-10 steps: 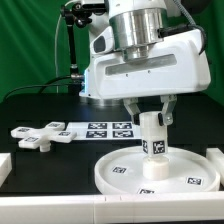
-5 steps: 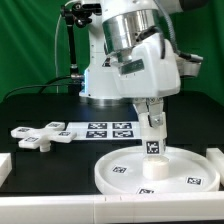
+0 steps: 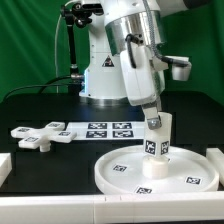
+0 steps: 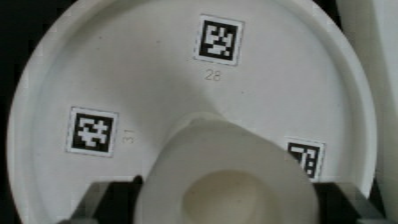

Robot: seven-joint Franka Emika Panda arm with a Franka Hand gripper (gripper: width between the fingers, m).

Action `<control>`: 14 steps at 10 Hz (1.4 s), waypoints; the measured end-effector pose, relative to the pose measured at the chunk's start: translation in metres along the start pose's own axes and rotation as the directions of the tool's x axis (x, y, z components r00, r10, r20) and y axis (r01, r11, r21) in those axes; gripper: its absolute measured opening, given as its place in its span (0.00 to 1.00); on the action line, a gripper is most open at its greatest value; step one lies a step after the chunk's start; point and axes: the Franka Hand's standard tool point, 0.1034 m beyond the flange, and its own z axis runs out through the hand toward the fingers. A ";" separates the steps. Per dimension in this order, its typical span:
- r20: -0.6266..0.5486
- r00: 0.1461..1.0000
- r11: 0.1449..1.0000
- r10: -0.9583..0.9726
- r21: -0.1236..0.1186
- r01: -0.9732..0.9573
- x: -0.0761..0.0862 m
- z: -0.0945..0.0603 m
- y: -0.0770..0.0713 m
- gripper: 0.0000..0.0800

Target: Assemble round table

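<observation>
1 leg (image 3: 156, 138) in pincer (image 3: 151, 116), upright on disc (image 3: 115, 172); foot (image 3: 37, 135) beside marker board (image 3: 100, 129)

Disc (image 4: 160, 90) and leg (image 4: 222, 165) cropped, wrist view

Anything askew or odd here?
The leg, held by the claw, seems to lean toward the exterior view's right on the disc rather than standing square. Nothing else stands out.

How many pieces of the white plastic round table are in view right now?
3. The large rimmed round white disc lies in front; the short white cylindrical leg stands upright at its centre; the white cross-shaped foot lies on the exterior view's left. None appears hidden.
</observation>
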 end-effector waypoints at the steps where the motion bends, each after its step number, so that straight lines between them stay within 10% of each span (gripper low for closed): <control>1: 0.002 1.000 1.000 0.001 0.000 -0.001 -0.001 0.000 0.001 0.61; 4: 0.016 0.990 0.989 -0.139 -0.043 0.139 -0.005 0.000 -0.001 0.80; 10: 0.032 0.805 0.805 -0.592 -0.027 0.593 -0.003 0.002 -0.004 0.81; 14: 0.056 0.448 0.445 -0.892 -0.059 0.894 -0.006 0.000 -0.007 0.81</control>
